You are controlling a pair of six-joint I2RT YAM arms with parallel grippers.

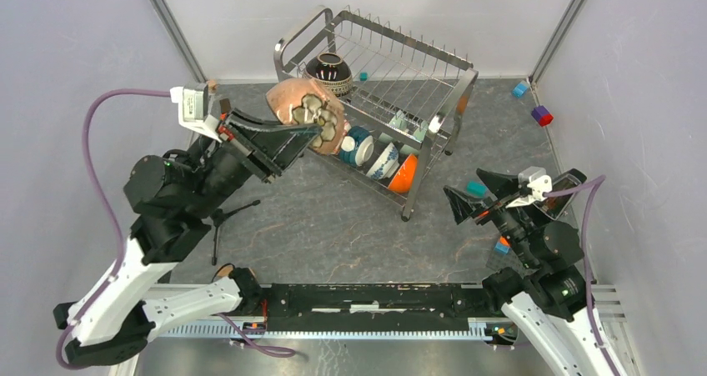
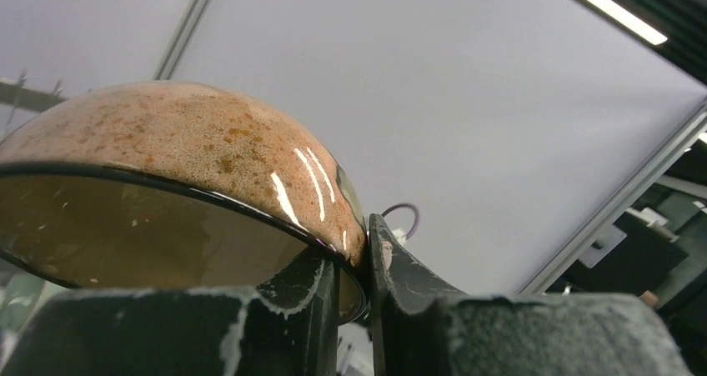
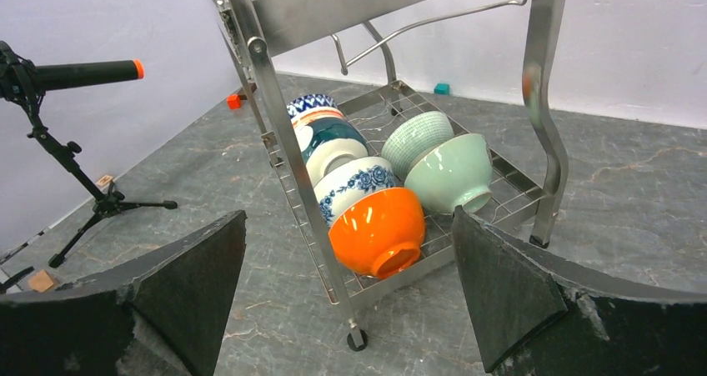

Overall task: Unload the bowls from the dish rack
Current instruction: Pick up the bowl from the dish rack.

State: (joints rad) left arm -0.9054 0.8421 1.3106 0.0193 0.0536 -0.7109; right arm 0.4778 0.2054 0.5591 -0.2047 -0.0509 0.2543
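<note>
The left claw [image 1: 317,131] is pinched nearly shut on the rim of a speckled pinkish-brown bowl [image 1: 302,109], one finger inside and one outside, and holds it in the air just off the left end of the dish rack [image 1: 454,74]. So this looks like the first bowl on its way out, because no bowl can be seen standing anywhere on the counter [image 1: 333,226]. Plenty is left! Up on the rack's top tier sits a dark bowl [image 1: 328,69], upside down near the left end. Down on the bottom tier there is a tight row on edge: an orange bowl [image 3: 377,230] at the near end, a blue-and-white bowl [image 3: 354,184] behind it, and more stacked behind those, where they overlap too much for a sure count. Two pale green bowls [image 3: 450,172] lie alongside. Call it six or so below. The right claw [image 1: 473,194] hangs empty with its jaws spread wide, off the rack's right end and pointed at that bottom row, well placed for the orange one. The counter is dark grey stone-patterned sheet, closed in by plain pale walls with metal posts in the corners. A few small coloured blocks [image 1: 542,115] are scattered right of the rack, and a little black tripod [image 1: 221,222] stands out in front of it, near the left arm.
</note>
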